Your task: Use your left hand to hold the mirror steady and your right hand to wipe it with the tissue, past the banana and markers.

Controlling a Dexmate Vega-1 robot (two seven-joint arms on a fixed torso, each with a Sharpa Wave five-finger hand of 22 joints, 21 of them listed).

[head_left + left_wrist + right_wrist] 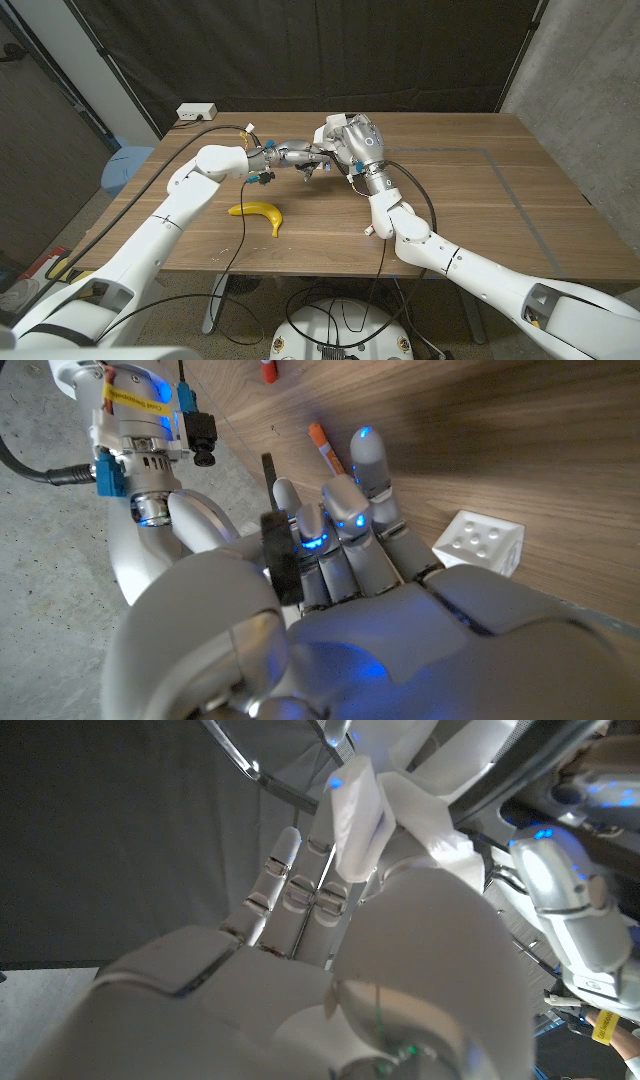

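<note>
Wooden table (480, 200) before dark curtain, both arms reaching to its middle, past banana (258, 211) lying near front left. Beyond left hand (300, 157), markers (322, 445) on the wood, and a white cube (480, 540) beside the fingers.

Seen from left wrist: thin dark edge of mirror (283, 555) clamped between thumb and fingers, standing upright, so apparently held steady as asked. In head view, mirror itself hard to make out between the two hands, which meet almost touching at table centre.

Right hand (352, 140) raised just beside the left one, fingers closed on folded white tissue (362, 815), pinched near fingertips. Curved metal rim close behind it in right wrist view, probably the mirror frame; cannot tell whether tissue touches the glass.

Judging progress: reaching past banana and markers done, holding done, tissue in hand and brought to mirror. Left to do, or perhaps just under way: the wiping strokes across the glass, keeping left grip firm
</note>
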